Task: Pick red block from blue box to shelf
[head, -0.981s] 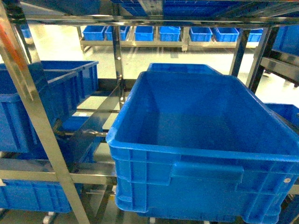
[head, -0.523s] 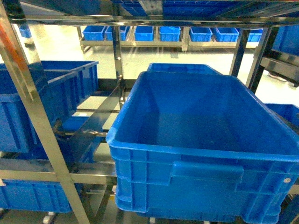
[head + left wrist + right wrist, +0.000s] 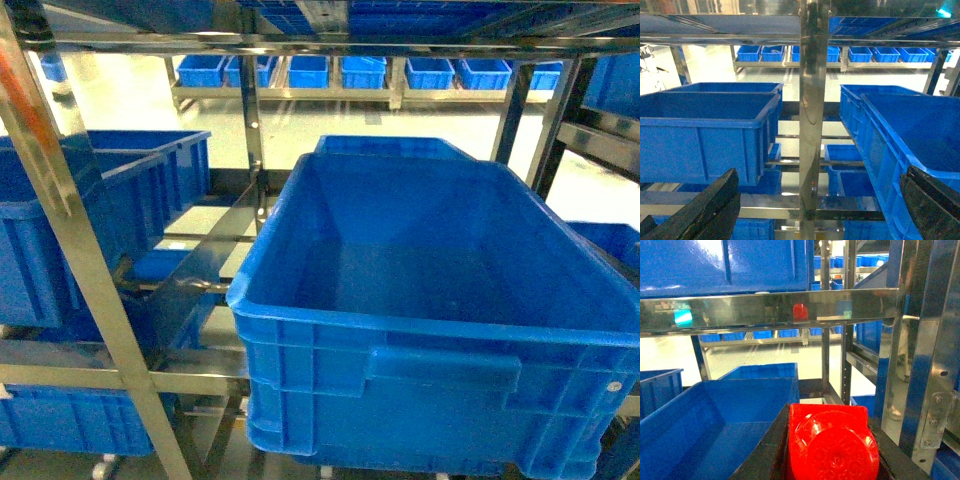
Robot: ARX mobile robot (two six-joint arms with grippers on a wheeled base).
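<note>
I have the red block [image 3: 832, 442] gripped in my right pincer [image 3: 830, 460], its dark fingers [image 3: 762, 452] pressed against either side of it, and it fills the bottom of the right wrist view. It is up out of the blue box [image 3: 430, 310], which sits open and bare in front of me in the head view, so I judge the lift done and the carry to the shelf [image 3: 770, 307] as the step in hand. I hold the block high and close under a shiny cross rail, probably so it clears the box wall and the upright posts on the right before I set it down; a small red reflection shows in that rail.

My left pincer [image 3: 815, 210] is released, its 2 dark fingers [image 3: 705, 207] spread wide at the bottom corners of the left wrist view, parked facing a steel upright [image 3: 812, 115] with dark blue crates [image 3: 705, 130] on both sides. I keep it back there so it stays out of the right arm's path
</note>
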